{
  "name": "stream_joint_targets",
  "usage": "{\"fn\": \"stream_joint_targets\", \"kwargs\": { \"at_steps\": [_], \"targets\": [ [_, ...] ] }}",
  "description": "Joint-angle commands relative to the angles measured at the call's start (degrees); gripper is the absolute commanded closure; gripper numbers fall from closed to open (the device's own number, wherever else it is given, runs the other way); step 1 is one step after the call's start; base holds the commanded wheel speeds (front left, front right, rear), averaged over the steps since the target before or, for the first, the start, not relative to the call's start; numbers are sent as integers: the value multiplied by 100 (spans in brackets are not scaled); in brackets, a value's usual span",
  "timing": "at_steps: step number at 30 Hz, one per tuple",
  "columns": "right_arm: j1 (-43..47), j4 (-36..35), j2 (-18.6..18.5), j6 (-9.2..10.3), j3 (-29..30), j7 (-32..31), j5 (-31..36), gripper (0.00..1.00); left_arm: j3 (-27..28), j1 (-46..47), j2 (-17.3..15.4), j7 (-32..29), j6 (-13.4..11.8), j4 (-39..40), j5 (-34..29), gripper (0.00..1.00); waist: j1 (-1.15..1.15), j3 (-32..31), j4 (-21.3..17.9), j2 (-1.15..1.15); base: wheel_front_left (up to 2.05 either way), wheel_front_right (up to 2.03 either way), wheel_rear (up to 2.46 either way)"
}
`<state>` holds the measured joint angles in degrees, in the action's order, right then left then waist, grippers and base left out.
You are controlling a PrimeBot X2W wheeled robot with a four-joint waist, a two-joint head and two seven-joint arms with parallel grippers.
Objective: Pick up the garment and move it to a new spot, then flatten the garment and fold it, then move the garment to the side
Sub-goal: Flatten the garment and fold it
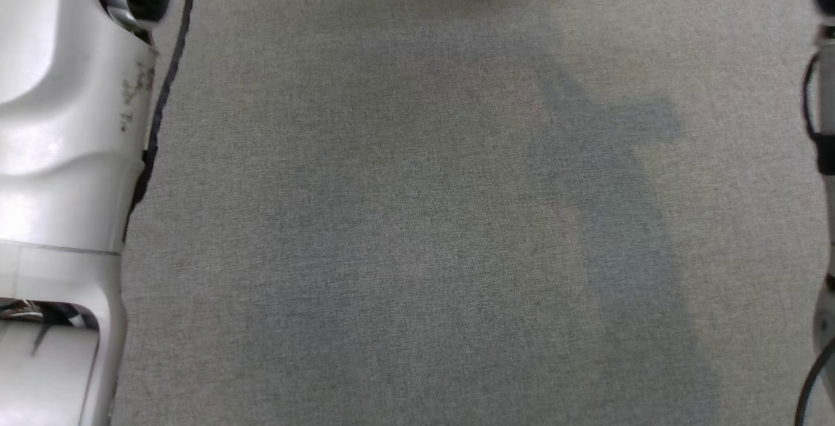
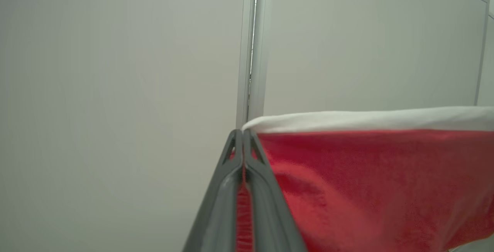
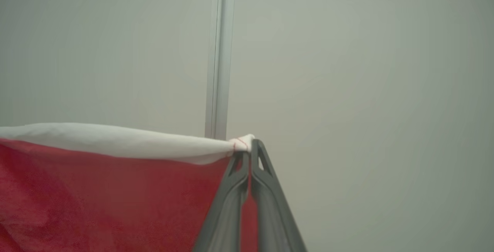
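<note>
Against smooth pale wall (image 2: 115, 90): left tool (image 2: 244, 134), right tool (image 3: 251, 147) clamp fuzzy red garment (image 2: 366, 175) at white hem (image 3: 115, 142).

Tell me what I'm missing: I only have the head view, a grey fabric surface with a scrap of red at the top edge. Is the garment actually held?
Observer: Yes. The left gripper has its jaws shut on one end of the red garment, with red cloth showing between them.
Operator: And the other arm?
Observer: The right gripper has its jaws shut on the opposite end, pinching the tip of the white band.
Operator: Bunched or spread?
Observer: Spread. The band runs nearly straight away from each gripper, and the red cloth hangs below it in front of a pale wall panel.
</note>
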<state>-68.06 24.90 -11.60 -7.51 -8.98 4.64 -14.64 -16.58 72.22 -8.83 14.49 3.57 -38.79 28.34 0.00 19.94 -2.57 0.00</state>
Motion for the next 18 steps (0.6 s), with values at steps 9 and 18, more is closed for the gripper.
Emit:
{"fn": "stream_joint_targets", "kwargs": {
  "at_steps": [9, 18],
  "targets": [
    [404, 2185, 558, 3, -936, 576, -366, 100, 175, -812, 293, 73, 312, -1683, 212, 100, 0, 133, -52, 0, 0, 0, 0],
    [1424, 2885, 654, 3, -1479, 1033, -1098, 100, 482, -1967, 478, 74, 376, -1650, -5, 100, 0, 167, -2, 0, 0, 0, 0]
  ]
}}
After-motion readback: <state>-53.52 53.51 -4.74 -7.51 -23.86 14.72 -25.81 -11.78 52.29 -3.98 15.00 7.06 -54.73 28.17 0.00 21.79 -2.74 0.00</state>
